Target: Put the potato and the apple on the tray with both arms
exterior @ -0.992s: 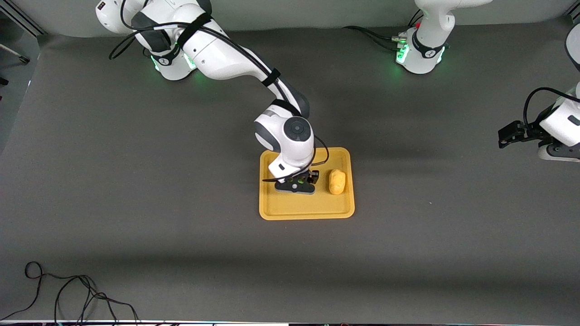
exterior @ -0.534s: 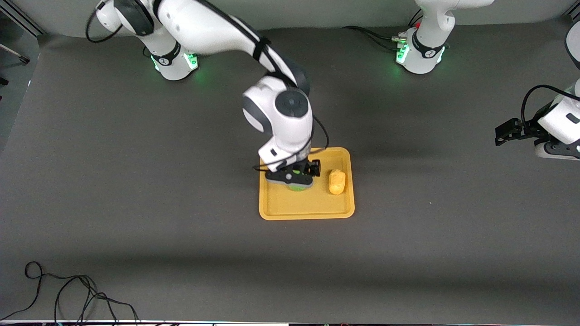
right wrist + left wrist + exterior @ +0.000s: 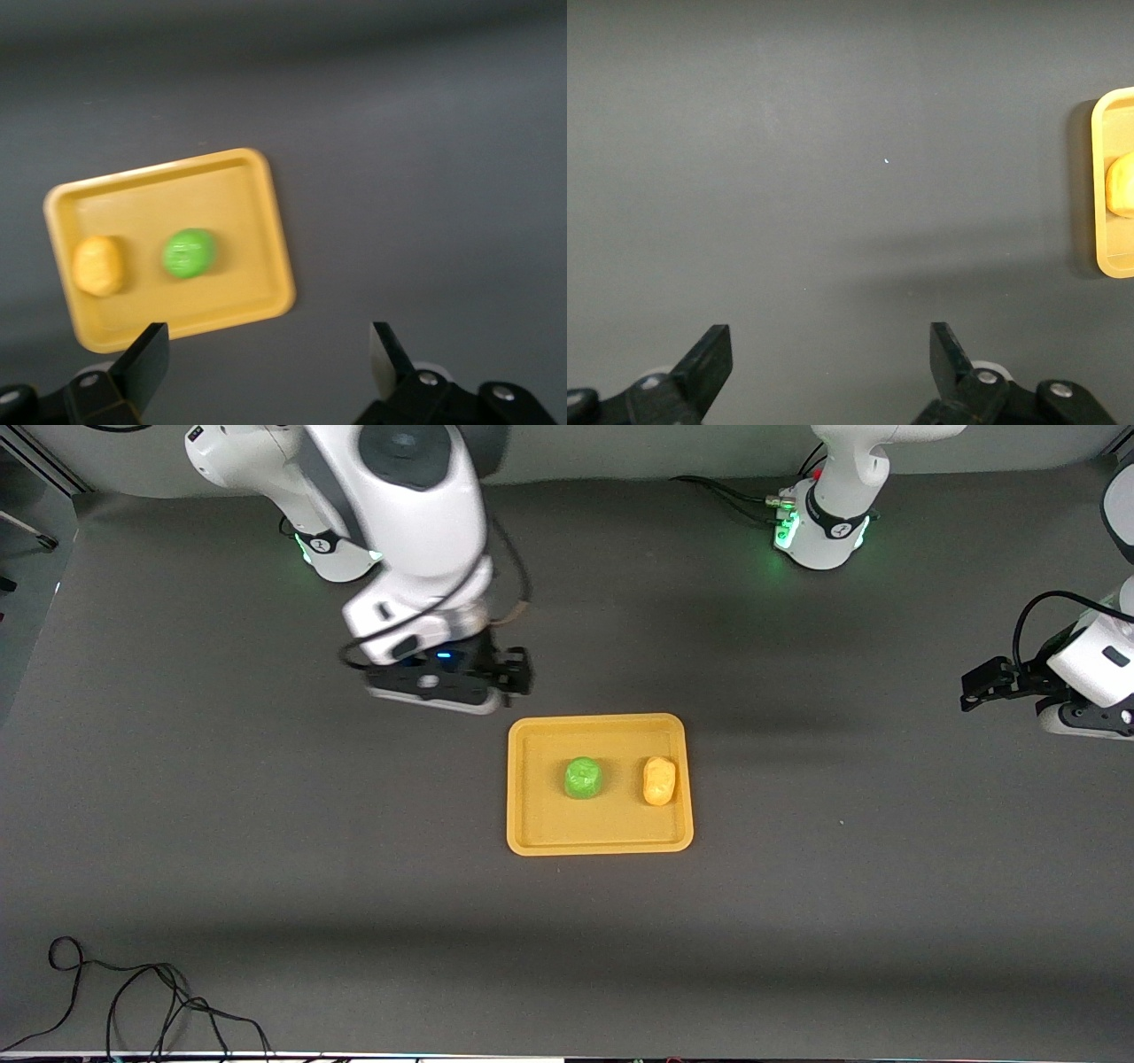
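The yellow-orange tray (image 3: 549,828) lies mid-table. The green apple (image 3: 583,778) rests on it, with the yellow-orange potato (image 3: 658,780) beside it toward the left arm's end. My right gripper (image 3: 436,691) is open and empty, raised over bare table just off the tray's corner nearest the right arm's base. Its wrist view shows the open gripper (image 3: 268,363) with the tray (image 3: 239,204), apple (image 3: 188,252) and potato (image 3: 97,264) below. My left gripper (image 3: 1085,722) waits at the table's end, open and empty (image 3: 830,372). Its view catches the tray's rim (image 3: 1099,177) and part of the potato (image 3: 1121,184).
Both arm bases (image 3: 341,549) (image 3: 824,531) stand along the table edge farthest from the front camera. A loose black cable (image 3: 133,1001) lies at the corner nearest that camera, at the right arm's end. Dark grey mat surrounds the tray.
My right gripper let go of the apple on the tray, rose and drew back toward its base. The apple now shows uncovered. The left arm has hardly moved.
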Controlling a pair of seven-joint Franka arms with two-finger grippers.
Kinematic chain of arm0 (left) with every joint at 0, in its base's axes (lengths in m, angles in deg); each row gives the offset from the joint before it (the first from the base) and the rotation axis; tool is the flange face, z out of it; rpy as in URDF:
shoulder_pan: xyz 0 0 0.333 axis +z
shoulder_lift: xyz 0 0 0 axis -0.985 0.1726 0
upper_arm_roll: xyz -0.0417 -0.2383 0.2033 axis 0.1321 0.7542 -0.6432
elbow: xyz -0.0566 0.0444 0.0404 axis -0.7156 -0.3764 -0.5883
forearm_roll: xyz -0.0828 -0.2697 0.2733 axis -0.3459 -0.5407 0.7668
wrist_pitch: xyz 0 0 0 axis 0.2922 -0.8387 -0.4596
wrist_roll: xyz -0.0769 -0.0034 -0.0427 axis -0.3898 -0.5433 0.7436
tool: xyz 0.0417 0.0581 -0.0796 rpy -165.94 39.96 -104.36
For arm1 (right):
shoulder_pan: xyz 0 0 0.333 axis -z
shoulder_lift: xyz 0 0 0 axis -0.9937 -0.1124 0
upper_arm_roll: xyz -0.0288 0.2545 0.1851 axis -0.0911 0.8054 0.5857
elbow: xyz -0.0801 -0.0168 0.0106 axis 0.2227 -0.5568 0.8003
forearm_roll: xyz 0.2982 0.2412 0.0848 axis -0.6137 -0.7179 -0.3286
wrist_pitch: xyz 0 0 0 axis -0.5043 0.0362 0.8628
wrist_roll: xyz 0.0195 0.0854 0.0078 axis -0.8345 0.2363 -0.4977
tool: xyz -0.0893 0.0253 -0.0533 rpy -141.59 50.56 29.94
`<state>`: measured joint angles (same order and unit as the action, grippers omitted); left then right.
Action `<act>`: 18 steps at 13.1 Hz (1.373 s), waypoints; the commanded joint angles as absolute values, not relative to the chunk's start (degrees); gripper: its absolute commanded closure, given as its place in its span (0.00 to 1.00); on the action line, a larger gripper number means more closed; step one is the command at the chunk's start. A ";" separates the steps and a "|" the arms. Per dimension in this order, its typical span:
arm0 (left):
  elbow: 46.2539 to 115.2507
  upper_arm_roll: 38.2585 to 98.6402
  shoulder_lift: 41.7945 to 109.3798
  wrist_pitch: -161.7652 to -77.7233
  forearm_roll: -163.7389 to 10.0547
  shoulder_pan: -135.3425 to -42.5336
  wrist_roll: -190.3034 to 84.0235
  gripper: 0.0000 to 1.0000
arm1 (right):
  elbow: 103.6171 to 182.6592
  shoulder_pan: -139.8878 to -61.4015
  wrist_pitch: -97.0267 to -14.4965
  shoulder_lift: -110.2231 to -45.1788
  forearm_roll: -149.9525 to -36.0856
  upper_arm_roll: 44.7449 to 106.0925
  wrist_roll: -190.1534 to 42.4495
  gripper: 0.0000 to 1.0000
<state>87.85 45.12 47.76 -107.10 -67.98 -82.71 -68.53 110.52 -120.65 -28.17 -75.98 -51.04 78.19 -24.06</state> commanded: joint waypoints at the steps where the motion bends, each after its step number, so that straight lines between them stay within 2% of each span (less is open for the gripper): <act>1: 88.00 45.73 47.15 -107.00 -67.94 -82.09 -69.35 0.01 | 121.68 -110.75 -27.50 -65.09 -53.18 79.11 -38.70 0.00; 5: 87.92 46.25 47.33 -107.26 -67.94 -82.17 -69.26 0.01 | 131.28 -94.24 -28.29 -55.66 -53.62 81.47 -56.47 0.00; 7: 87.92 46.43 47.33 -106.65 -67.94 -82.35 -69.26 0.01 | 133.05 -86.04 -28.56 -54.33 -55.55 83.50 -62.12 0.00; 9: 87.92 46.34 47.42 -107.25 -67.94 -82.35 -69.35 0.01 | 133.94 -81.72 -29.26 -54.24 -55.56 83.50 -66.25 0.00; 12: 87.92 46.34 47.94 -107.35 -68.03 -82.44 -69.26 0.01 | 134.03 -77.76 -29.18 -54.32 -56.34 83.50 -70.22 0.00; 18: 86.16 45.91 48.21 -106.56 -68.03 -82.09 -69.43 0.00 | 133.33 -78.36 -28.47 -55.03 -56.35 83.15 -69.35 0.00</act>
<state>87.36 45.92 48.22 -107.14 -67.97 -82.36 -68.58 132.70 -78.43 -28.10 -55.69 -55.35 82.94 -69.21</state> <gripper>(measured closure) 0.009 0.000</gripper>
